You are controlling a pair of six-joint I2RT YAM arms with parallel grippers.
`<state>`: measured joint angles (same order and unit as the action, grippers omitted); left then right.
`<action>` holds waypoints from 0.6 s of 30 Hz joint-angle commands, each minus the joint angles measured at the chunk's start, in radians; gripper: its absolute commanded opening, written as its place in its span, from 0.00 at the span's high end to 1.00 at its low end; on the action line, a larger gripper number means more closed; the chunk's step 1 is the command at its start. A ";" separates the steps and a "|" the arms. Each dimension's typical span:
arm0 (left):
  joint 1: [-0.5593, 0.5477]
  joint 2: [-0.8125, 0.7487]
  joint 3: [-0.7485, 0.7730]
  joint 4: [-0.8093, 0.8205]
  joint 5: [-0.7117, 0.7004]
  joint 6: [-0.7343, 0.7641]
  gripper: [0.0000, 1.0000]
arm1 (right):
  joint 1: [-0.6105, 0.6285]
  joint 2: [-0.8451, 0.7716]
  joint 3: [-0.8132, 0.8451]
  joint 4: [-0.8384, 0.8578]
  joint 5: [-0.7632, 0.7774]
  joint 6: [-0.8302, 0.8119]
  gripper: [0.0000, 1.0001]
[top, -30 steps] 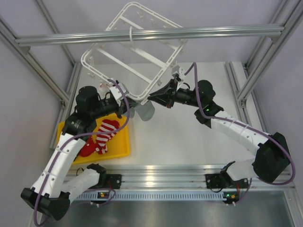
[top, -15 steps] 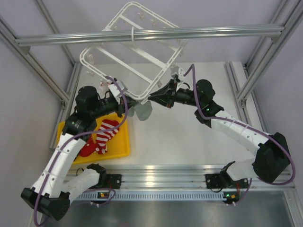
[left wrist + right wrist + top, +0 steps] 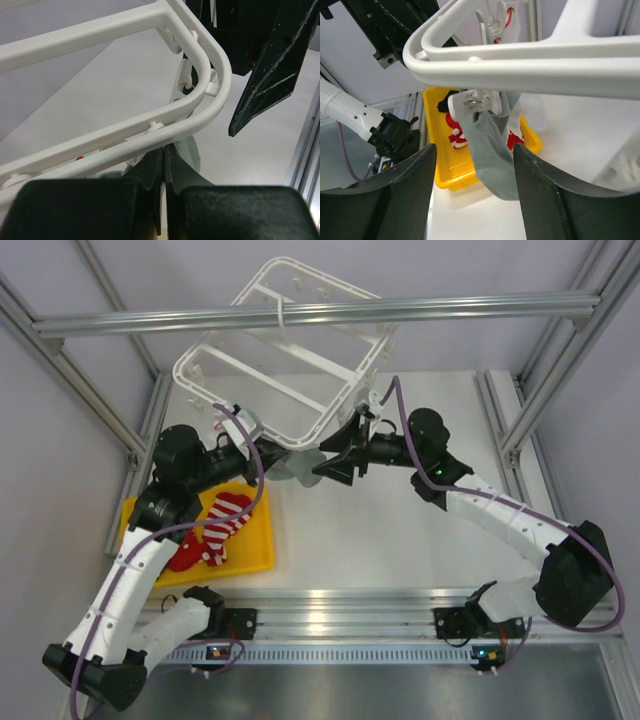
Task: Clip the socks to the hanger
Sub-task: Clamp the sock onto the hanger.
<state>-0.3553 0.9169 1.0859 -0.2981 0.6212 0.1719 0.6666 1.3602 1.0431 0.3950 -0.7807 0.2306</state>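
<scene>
A flat white table top [image 3: 400,535] lies in soft, even light. Shiny grey metal beams [image 3: 450,308] run over its far edge and along its sides. Pale purple walls [image 3: 40,460] stand around it.

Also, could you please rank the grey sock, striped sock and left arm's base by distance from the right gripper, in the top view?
1. grey sock, just left of the right gripper.
2. striped sock, in the yellow tray, further left.
3. left arm's base, at the near edge.
</scene>
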 commanded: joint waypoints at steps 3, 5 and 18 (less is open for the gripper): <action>0.003 -0.044 -0.037 0.033 -0.037 -0.047 1.00 | 0.002 -0.087 -0.024 -0.002 -0.002 -0.013 0.36; 0.003 -0.058 -0.049 0.021 -0.067 -0.069 1.00 | 0.002 -0.117 -0.040 -0.011 0.006 -0.013 0.36; 0.004 -0.142 -0.096 -0.027 -0.314 -0.265 1.00 | 0.002 -0.288 -0.147 -0.074 0.138 -0.022 0.34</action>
<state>-0.3553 0.7887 0.9962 -0.3191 0.4240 -0.0048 0.6666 1.1069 0.8944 0.3267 -0.6994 0.2268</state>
